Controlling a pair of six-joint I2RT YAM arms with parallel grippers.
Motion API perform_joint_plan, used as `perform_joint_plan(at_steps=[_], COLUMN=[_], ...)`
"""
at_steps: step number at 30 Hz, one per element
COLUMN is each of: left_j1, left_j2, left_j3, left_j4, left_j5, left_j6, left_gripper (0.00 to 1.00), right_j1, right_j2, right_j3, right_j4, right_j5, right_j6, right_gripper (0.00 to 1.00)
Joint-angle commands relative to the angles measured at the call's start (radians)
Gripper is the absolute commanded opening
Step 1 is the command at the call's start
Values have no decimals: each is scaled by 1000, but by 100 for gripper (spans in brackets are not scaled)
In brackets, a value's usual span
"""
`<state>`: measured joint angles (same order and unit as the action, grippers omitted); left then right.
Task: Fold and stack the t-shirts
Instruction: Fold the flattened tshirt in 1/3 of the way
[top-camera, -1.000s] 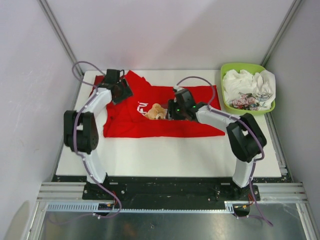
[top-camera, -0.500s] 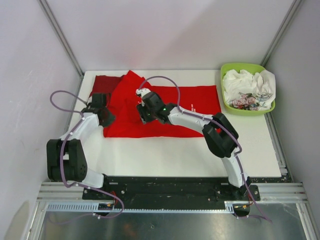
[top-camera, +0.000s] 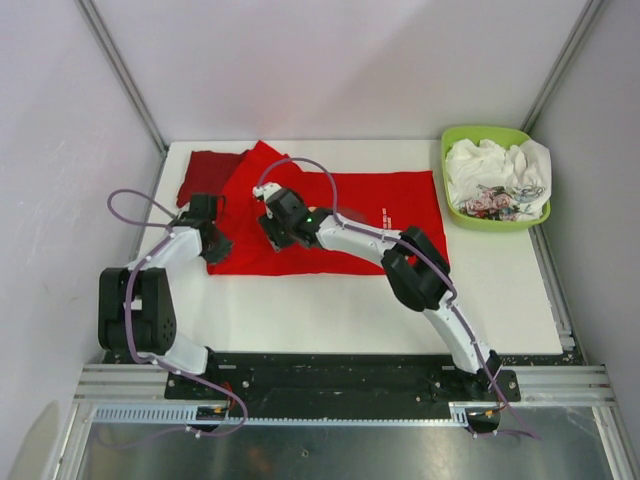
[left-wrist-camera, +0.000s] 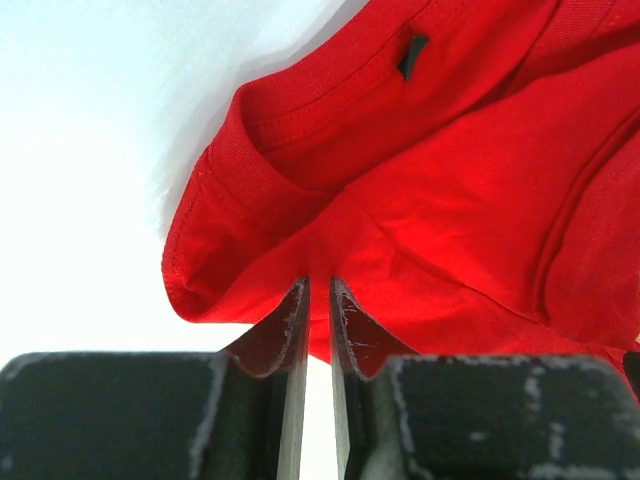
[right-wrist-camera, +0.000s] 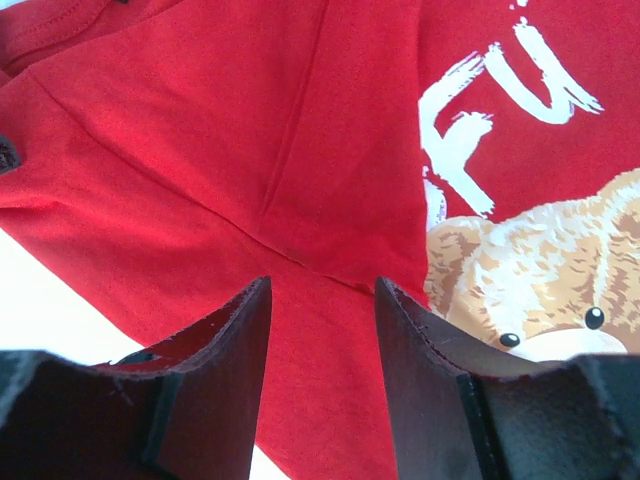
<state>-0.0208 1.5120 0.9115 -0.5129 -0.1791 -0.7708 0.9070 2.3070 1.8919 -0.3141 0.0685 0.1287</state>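
The bright red t-shirt (top-camera: 380, 215) lies spread across the back of the white table. A plain darker red t-shirt (top-camera: 207, 165) sits behind its left corner. My left gripper (top-camera: 214, 241) is at the bright shirt's left edge. In the left wrist view its jaws (left-wrist-camera: 320, 282) are nearly together, with red cloth (left-wrist-camera: 400, 220) below the empty tips. My right gripper (top-camera: 272, 226) hangs over the left half of the shirt. It (right-wrist-camera: 322, 282) is open above flat red cloth, with the bear print (right-wrist-camera: 530, 275) and white lettering (right-wrist-camera: 500, 110) just to its right.
A lime-green basket (top-camera: 484, 130) holding white and patterned cloth stands at the back right corner. Bare white table (top-camera: 330, 310) runs along the front between the shirt and the arm bases. Grey walls and metal frame posts close in the sides.
My left gripper came forward from the back left corner to the shirt's left edge and closed above the cloth. The right arm swept left across the shirt and now covers the bear from above.
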Motion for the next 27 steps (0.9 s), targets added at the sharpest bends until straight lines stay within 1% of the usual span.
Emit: perform_joint_plan(at_steps=[1,10,15,23,27], left_j1=[5,11,14,18,18], left_j2=[11,17,13,32,48], left_j3=[-9,-11,-10,-22,-30], left_j4=[14,13,13,13,13], left_j5=[-36,-42,-43,-56,-64], left_j6=[-20,-14,-11,-20,-28], left_gripper=[16,12,10,6,3], right_j1=[25,48,49,50,50], right_j2=[35,106,135,167,169], right_j3=[85,200,230,246,247], right_j4=[-16,-64,-76,-89,-87], right_j5=[36,52,51,44,55], right_j6=[-31,-47,-47,-38,-33], right_gripper=[51,52,51,44,35])
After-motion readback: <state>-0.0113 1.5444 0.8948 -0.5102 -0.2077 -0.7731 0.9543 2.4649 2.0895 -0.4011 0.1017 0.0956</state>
